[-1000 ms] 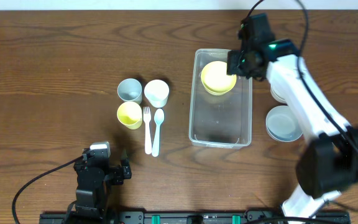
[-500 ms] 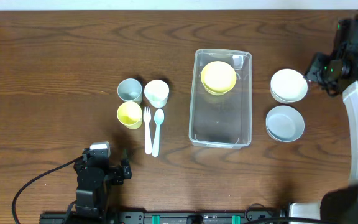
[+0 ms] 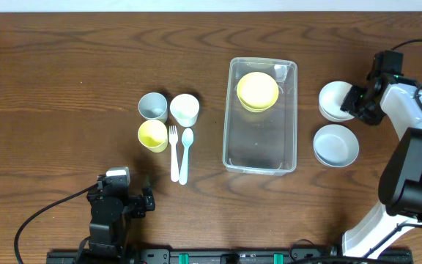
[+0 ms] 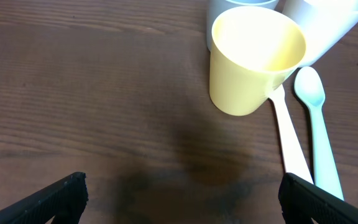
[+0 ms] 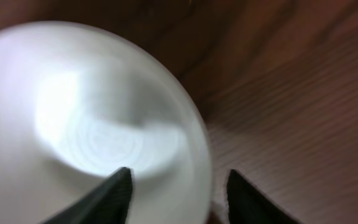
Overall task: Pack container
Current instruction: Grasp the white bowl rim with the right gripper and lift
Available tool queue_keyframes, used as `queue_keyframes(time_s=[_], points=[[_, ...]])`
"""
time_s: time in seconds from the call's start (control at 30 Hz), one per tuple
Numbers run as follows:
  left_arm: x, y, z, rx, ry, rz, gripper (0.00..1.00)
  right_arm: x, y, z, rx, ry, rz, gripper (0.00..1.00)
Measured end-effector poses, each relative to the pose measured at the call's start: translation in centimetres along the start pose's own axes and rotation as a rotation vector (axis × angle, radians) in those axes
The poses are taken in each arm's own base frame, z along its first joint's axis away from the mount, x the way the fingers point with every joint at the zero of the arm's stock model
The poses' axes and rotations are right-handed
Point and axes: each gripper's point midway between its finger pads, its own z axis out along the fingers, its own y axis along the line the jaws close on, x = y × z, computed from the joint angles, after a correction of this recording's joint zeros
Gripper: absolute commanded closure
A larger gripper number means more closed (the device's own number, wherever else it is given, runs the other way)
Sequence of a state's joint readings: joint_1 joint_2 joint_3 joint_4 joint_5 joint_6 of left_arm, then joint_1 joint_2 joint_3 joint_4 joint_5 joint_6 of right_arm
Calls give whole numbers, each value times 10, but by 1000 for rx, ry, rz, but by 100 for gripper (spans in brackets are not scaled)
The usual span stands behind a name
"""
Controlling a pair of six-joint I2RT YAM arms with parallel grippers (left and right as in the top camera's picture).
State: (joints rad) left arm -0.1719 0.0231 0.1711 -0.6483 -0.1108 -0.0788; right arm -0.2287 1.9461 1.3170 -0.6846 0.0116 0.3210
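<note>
The clear container (image 3: 229,147) stands mid-table with a yellow bowl (image 3: 258,91) in its far end. My right gripper (image 3: 356,103) is at the right edge of the white bowl (image 3: 335,99). In the right wrist view the gripper (image 5: 176,193) is open and straddles the white bowl's (image 5: 73,112) rim, one finger inside and one outside. My left gripper (image 3: 146,199) rests low at the front left. It is open and empty (image 4: 179,199), just short of the yellow cup (image 4: 253,62).
A grey bowl (image 3: 335,145) sits in front of the white bowl. Left of the container stand a grey cup (image 3: 152,105), a white cup (image 3: 184,109) and the yellow cup (image 3: 152,135). A white fork (image 3: 174,154) and a pale spoon (image 3: 186,154) lie beside them.
My right arm left the container with the yellow bowl inside, swung far right, then came back and down onto the white bowl's right rim. The left arm has not moved.
</note>
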Motion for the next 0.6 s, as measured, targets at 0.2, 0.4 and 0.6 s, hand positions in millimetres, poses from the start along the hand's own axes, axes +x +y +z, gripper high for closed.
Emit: queue_keyframes(time_s=[0.2, 0.4, 0.6], points=[[0, 0, 0, 0, 0, 0, 2, 9, 0, 14, -1, 47, 7, 89], [0, 0, 0, 0, 0, 0, 2, 11, 0, 1, -3, 56, 16, 99], [0, 0, 0, 0, 0, 0, 2, -24, 7, -76, -31, -135, 8, 99]])
